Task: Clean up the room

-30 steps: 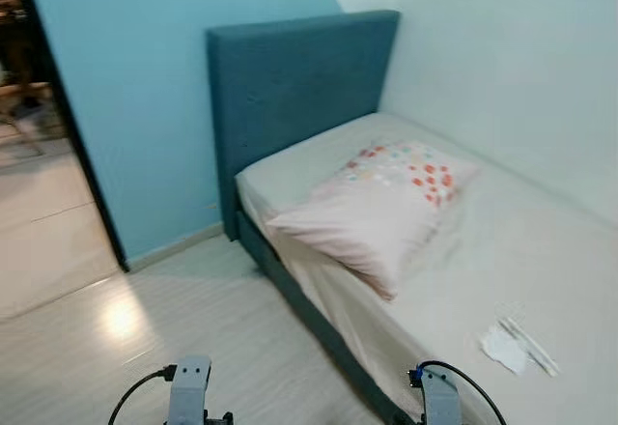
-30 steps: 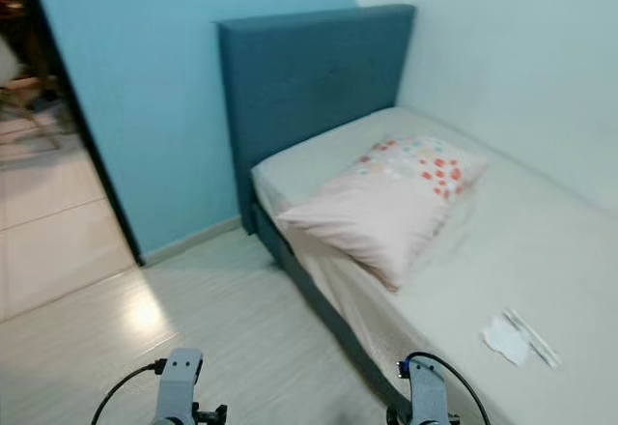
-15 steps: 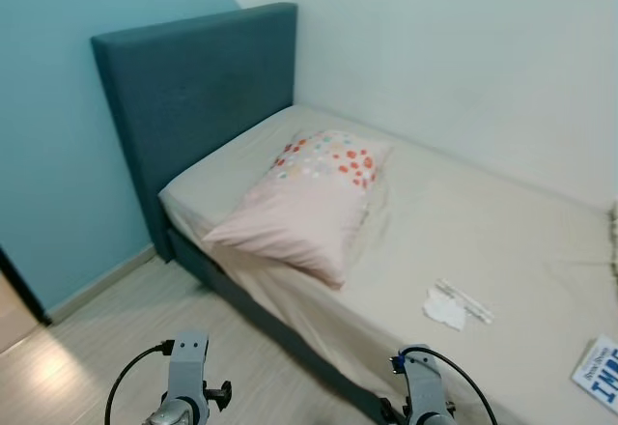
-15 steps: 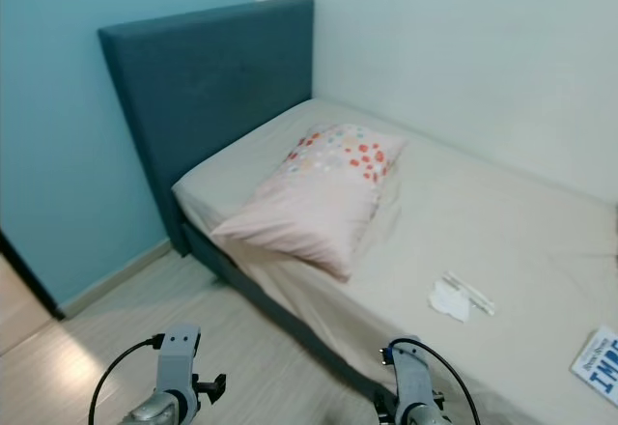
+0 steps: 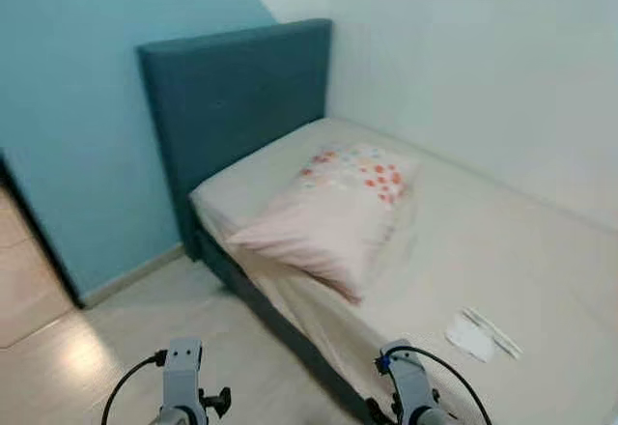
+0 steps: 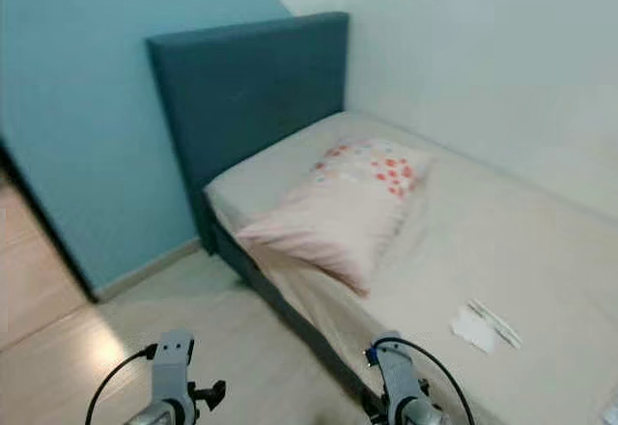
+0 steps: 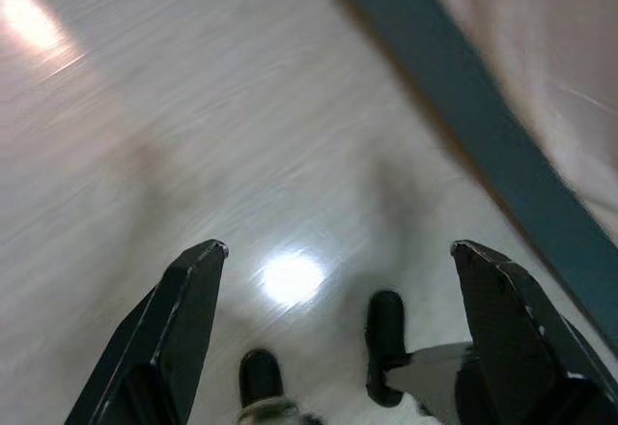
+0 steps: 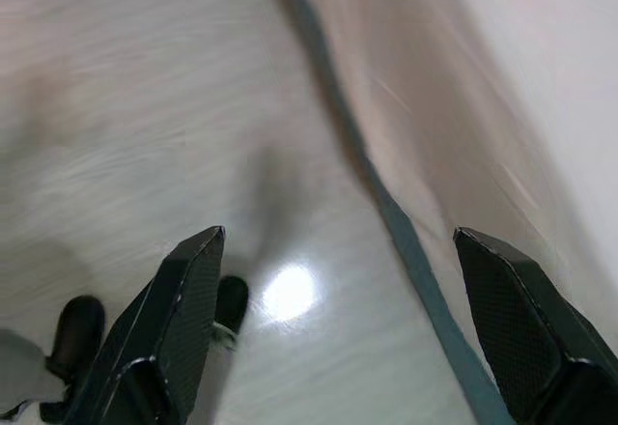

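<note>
A single bed [image 5: 541,251] with a beige sheet and a dark teal headboard [image 5: 237,97] stands against the white wall. A pale pink pillow [image 5: 333,217] with coloured dots lies askew near the head, its corner hanging over the bed's edge. A crumpled white paper scrap with a thin wrapper [image 5: 480,333] lies on the sheet nearer me. Both arms hang low in front of me over the floor. My left gripper [image 7: 338,261] is open above the pale floor. My right gripper [image 8: 338,251] is open beside the bed's teal base [image 8: 406,241].
Pale wood-look floor [image 5: 145,328] runs along the bed's left side. A light blue wall [image 5: 87,106] stands to the left, with a dark doorway edge [image 5: 34,222] and a warmer floor beyond. My own feet [image 7: 319,367] show in the wrist views.
The view has swung back to the left, so the bed sits further right in frame and the blue-and-white packet at the bed's near right has left the frame. Nothing on the bed has moved.
</note>
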